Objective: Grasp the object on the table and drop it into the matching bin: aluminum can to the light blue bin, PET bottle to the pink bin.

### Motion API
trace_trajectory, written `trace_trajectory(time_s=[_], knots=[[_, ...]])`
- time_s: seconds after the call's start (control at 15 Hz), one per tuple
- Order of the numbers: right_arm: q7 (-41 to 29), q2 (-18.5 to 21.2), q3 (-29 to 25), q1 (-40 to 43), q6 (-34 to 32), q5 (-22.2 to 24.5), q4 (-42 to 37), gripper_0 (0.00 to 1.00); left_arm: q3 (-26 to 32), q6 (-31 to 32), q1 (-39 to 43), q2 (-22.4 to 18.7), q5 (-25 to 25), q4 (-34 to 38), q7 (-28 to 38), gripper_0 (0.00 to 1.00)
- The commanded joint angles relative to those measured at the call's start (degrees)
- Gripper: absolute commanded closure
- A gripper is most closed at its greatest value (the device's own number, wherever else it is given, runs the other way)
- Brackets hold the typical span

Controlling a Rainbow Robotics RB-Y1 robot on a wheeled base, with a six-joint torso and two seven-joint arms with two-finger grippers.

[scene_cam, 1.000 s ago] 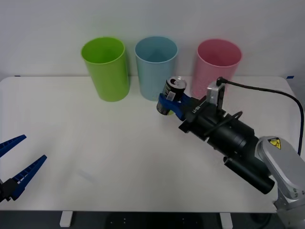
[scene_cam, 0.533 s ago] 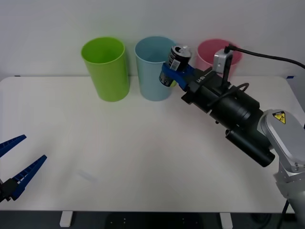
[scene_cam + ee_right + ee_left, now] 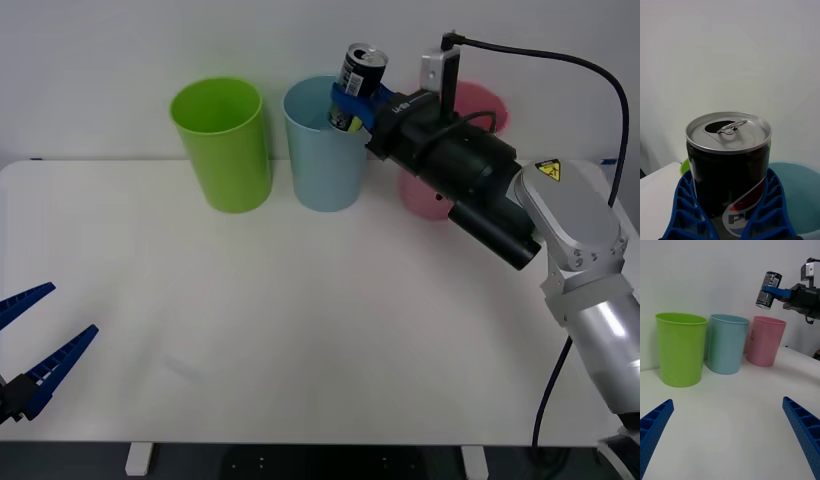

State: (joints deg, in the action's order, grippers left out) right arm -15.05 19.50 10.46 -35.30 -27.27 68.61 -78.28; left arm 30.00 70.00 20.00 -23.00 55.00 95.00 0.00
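Right gripper (image 3: 352, 103) fingers pinch small dark-and-green aluminum can (image 3: 357, 83) mid-body, above tall light blue plastic bin (image 3: 325, 160) rim. Can looks light, thin-walled, slick; mid-body hold suits.

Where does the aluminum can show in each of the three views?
Front view: aluminum can high up, held by the right gripper over the light blue bin.
Right wrist view: can fills the centre between the blue fingers.
Left wrist view: can up in the air, above the bins.
Shared landmark: the light blue bin's rim.
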Motion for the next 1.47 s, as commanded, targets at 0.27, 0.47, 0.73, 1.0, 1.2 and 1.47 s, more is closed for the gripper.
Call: trace_trajectory(time_s=[0.27, 0.47, 0.73, 1.0, 1.2, 1.47], knots=[[3.18, -3.50, 0.00, -10.23, 3.98, 1.17, 14.03, 1.00, 0.00, 0.00, 0.00, 0.00, 0.00, 0.00, 0.00, 0.00], [4.68, -5.61, 0.00, -14.97, 7.05, 1.53, 21.15, 1.00, 0.00, 0.00, 0.00, 0.00, 0.00, 0.00, 0.00, 0.00], [6.17, -8.43, 0.00, -20.60, 12.50, 1.70, 29.15, 1.00, 0.00, 0.00, 0.00, 0.00, 0.00, 0.00, 0.00, 0.00], [6.96, -10.36, 0.18, -21.48, 16.28, 2.05, 30.11, 1.00, 0.00, 0.00, 0.00, 0.00, 0.00, 0.00, 0.00, 0.00], [7.58, -10.36, 0.44, -21.39, 16.19, 2.14, 30.20, 0.89, 0.00, 0.00, 0.00, 0.00, 0.00, 0.00, 0.00, 0.00], [8.89, -10.36, 0.35, -21.39, 16.19, 2.14, 30.11, 0.00, 0.00, 0.00, 0.00, 0.00, 0.00, 0.00, 0.00, 0.00]])
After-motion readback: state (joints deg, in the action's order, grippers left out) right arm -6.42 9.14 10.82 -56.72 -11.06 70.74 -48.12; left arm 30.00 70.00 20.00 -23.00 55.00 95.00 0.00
